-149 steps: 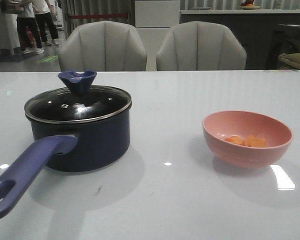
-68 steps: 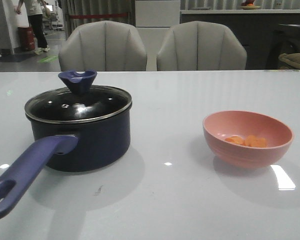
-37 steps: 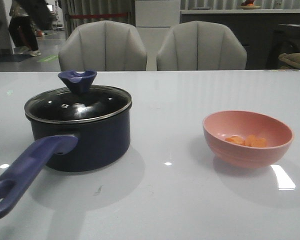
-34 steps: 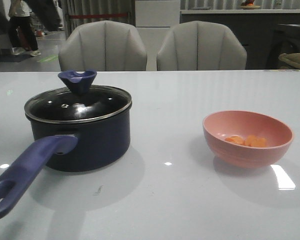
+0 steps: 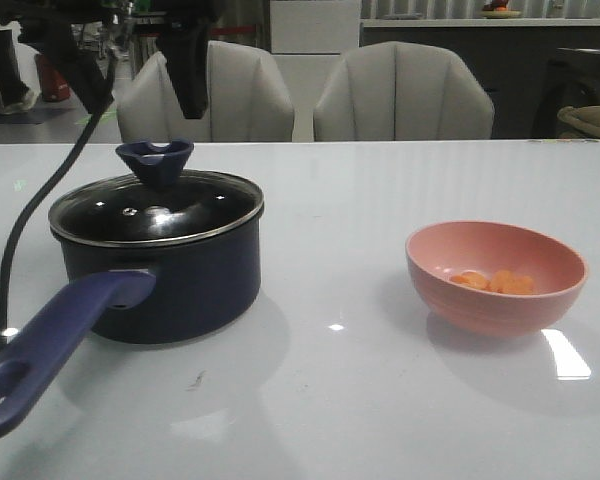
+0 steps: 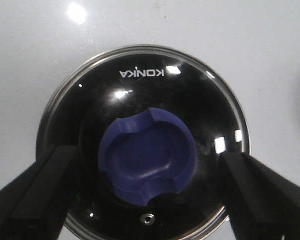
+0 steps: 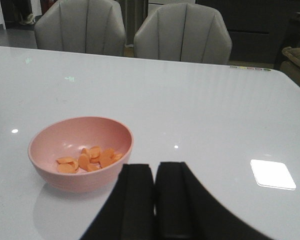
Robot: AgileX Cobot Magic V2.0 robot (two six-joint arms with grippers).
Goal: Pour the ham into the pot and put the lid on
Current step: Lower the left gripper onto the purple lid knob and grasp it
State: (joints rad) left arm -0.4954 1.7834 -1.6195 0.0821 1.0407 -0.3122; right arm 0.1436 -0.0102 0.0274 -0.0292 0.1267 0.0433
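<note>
From the front, nothing is done yet — one lid (image 5: 156, 205) sits on one pot (image 5: 160, 270), the ham (image 5: 493, 282) in one pink bowl (image 5: 495, 277). Above the lid, the left gripper (image 6: 147, 192) hangs spread either side of its knob (image 6: 147, 161). The right gripper (image 7: 155, 200) is closed, empty, near the bowl — about ten ham slices.

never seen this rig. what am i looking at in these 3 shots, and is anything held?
It is a robot with two arms. The front view looks forward over the table. The other two come from cameras on each wrist. On the table: a dark pot with its glass lid on, and a pink bowl of ham pieces. The left hand hangs above the lid's knob, fingers spread wide. The right hand, fingers together, sits near the bowl. Nothing is held.
</note>
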